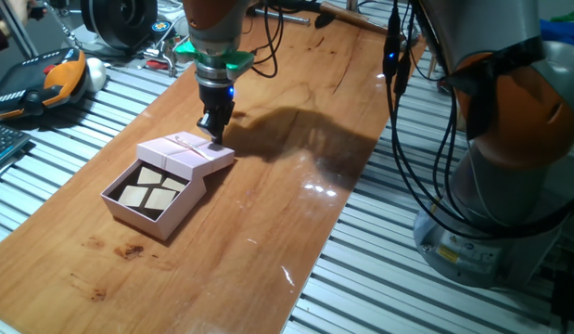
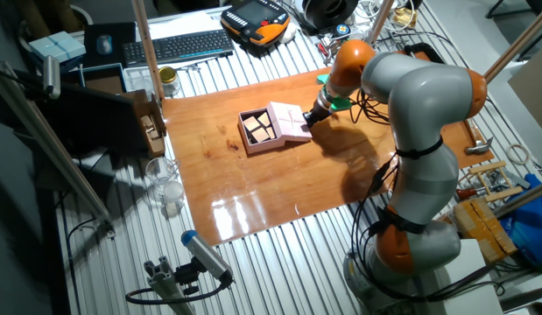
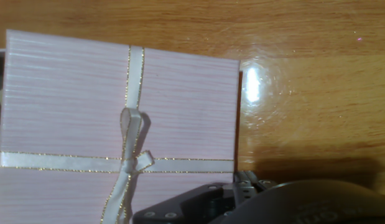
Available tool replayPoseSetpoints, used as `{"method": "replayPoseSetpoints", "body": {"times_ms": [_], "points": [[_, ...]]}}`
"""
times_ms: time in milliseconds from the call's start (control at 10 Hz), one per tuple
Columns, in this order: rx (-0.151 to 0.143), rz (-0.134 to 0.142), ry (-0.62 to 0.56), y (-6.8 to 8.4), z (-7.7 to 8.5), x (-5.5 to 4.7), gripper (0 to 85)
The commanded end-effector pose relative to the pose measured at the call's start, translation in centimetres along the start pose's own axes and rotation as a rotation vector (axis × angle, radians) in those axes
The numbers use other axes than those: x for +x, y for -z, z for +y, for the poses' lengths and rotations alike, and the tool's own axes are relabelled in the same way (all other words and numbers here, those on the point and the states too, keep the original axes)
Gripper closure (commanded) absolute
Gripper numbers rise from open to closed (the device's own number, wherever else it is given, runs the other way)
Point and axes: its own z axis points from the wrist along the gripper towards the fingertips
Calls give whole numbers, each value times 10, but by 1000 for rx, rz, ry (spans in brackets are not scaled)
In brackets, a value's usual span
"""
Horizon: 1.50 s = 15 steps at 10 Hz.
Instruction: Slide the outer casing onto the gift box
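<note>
The outer casing (image 1: pixel 186 154), a flat pale pink lid with a crossed ribbon and small bow, lies partly over the far end of the gift box (image 1: pixel 184 211). It also shows in the other fixed view (image 2: pixel 288 120) and fills the hand view (image 3: pixel 68 106). The gift box is a pink tray with a dark inside, and its tan squares (image 1: pixel 149 190) are still uncovered at the near end. My gripper (image 1: pixel 213 130) points down at the casing's far edge, its fingers close together and touching or just at that edge. In the hand view the gripper (image 3: pixel 247 185) sits by the casing's right edge.
The box stands on a wooden board (image 1: pixel 296 213) set on a slatted metal table. An orange teach pendant (image 1: pixel 55 79) and cables lie at the far left. The robot base (image 1: pixel 491 186) stands to the right. A keyboard (image 2: pixel 179 45) and clear cups (image 2: pixel 165 188) sit off the board.
</note>
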Motion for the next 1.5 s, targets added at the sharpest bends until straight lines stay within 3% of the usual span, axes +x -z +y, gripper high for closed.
{"method": "replayPoseSetpoints", "body": {"times_ms": [0,1400], "points": [[0,-3,-1,0,1,0,850],[-2,-8,-12,-3,14,-1,850]]}}
